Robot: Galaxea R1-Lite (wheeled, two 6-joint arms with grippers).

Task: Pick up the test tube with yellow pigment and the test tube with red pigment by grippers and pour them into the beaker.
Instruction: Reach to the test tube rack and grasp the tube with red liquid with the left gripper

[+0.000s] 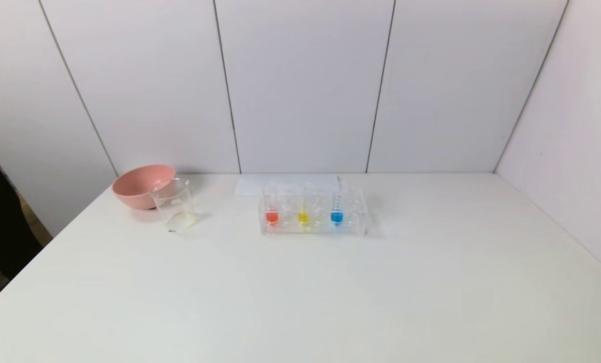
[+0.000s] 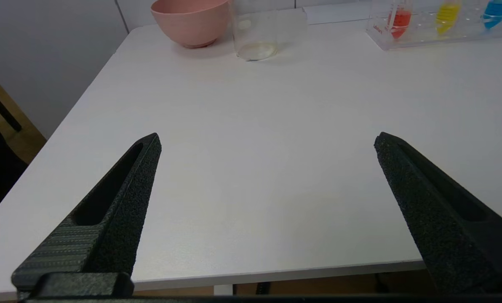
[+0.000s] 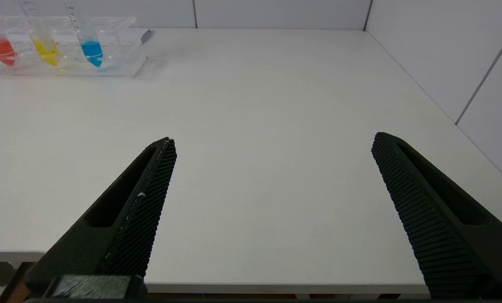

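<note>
In the head view, neither arm is seen. A clear rack is set near the table's middle, toward the far wall. In it three tubes stand upright: the test tube with red pigment at the rack's 9 o'clock end, the test tube with yellow pigment just beside it, and a blue-liquid tube toward 3 o'clock. The beaker is placed at 9 o'clock from the rack, well apart from it, and touches or nearly touches the pink bowl behind it. The table is white.

In the left wrist view, the left gripper is held over the table's near edge with its fingers spread wide and nothing between them. The beaker lies almost straight ahead, at 12 o'clock, and the red tube at about 1 o'clock. The tubes' upper parts are cut off by the frame.

In the right wrist view, the right gripper is likewise spread wide and empty at the near edge. The rack lies at about 10 o'clock, well apart. The tubes' clear walls are hard to make out.

The tubes' long axes are upright, so a level approach from the side is judged necessary. The rack is judged roughly midway between the arms; the left is nearer the beaker.
</note>
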